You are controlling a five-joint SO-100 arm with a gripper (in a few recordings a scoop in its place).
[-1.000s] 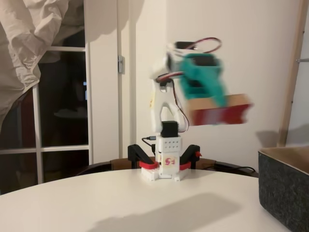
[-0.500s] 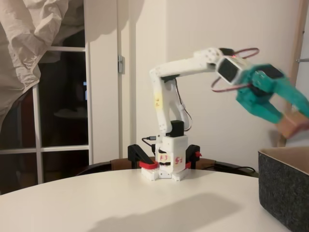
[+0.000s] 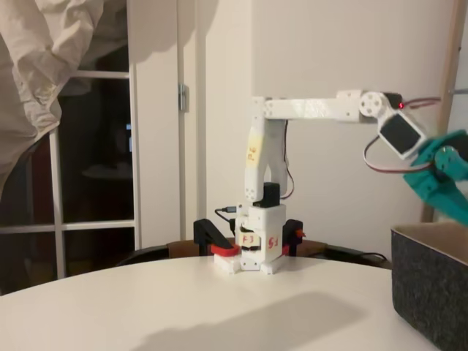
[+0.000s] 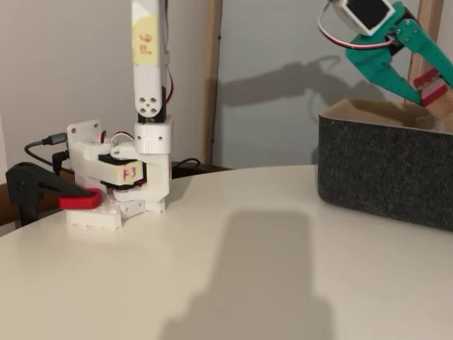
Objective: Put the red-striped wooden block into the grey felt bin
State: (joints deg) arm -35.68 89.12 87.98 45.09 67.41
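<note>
Since 0.5 s ago the arm has stretched flat, carrying the gripper [image 4: 423, 78] over the grey felt bin [image 4: 382, 159]. It clamps 1 end of the red-striped wooden block [image 4: 437, 91] (light, rigid, smooth-faced).

The red-striped wooden block [image 4: 439, 91] and grey felt bin [image 4: 382, 159] are cut off by the right edge; the bin's inside is hidden.
</note>
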